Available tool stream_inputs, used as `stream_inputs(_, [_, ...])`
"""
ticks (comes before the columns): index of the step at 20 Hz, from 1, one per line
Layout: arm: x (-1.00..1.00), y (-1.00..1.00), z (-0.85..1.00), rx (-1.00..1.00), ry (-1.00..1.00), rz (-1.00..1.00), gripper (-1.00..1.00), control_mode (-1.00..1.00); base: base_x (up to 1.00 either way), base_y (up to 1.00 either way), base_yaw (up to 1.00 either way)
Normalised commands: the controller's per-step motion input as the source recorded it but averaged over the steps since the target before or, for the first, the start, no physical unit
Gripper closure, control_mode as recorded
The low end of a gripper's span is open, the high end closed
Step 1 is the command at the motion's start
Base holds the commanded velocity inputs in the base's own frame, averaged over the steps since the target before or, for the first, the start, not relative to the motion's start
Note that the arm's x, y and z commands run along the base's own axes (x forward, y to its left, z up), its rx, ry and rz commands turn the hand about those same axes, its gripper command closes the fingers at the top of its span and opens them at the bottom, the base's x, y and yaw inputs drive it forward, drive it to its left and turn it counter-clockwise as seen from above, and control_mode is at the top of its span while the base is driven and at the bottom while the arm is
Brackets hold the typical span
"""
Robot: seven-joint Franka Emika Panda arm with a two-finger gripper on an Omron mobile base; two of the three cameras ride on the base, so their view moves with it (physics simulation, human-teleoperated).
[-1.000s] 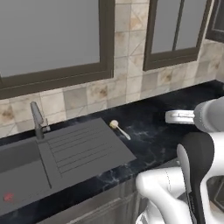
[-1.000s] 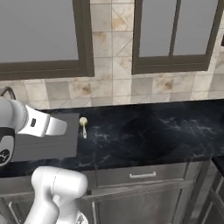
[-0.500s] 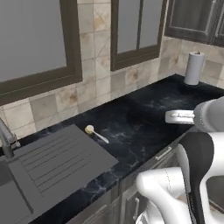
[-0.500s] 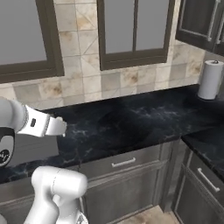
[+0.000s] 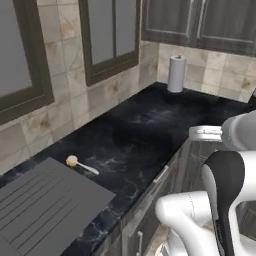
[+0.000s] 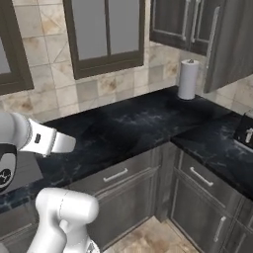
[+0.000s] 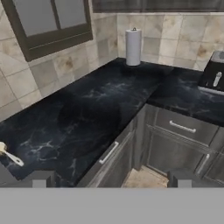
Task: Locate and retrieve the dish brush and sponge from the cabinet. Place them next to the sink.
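The dish brush, a white handle with a yellow head, lies on the black counter just right of the sink's ribbed drainboard. It also shows at the left edge of the hand view as the dish brush. My gripper hangs open and empty above the counter's front edge, well right of the brush; in the hand view the gripper has its tips wide apart. The cabinet with a long silver bar handle hangs at the upper right. The sponge is hidden.
A paper towel roll stands in the counter's far corner. A toaster sits on the right-hand counter. Lower drawers and doors line the corner under the counter. Windows are on the back wall.
The whole picture has shifted: the camera has moved right, so the sink slid off to the left and the corner with the paper towel and toaster came into view. The gripper stays open.
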Motion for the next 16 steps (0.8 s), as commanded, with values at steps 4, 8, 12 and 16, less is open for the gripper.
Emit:
stream_inputs(4, [0.0,0.0,0.0,0.0,0.0,0.0,-1.0,1.0,-0.01,0.0,-0.45])
stream_inputs(8, [0.0,0.0,0.0,0.0,0.0,0.0,-1.0,1.0,0.0,0.0,-0.45])
stream_inputs(12, [0.0,0.0,0.0,0.0,0.0,0.0,-1.0,1.0,0.0,0.0,-0.44])
stream_inputs(16, [0.0,0.0,0.0,0.0,0.0,0.0,-1.0,1.0,0.0,0.0,-0.44])
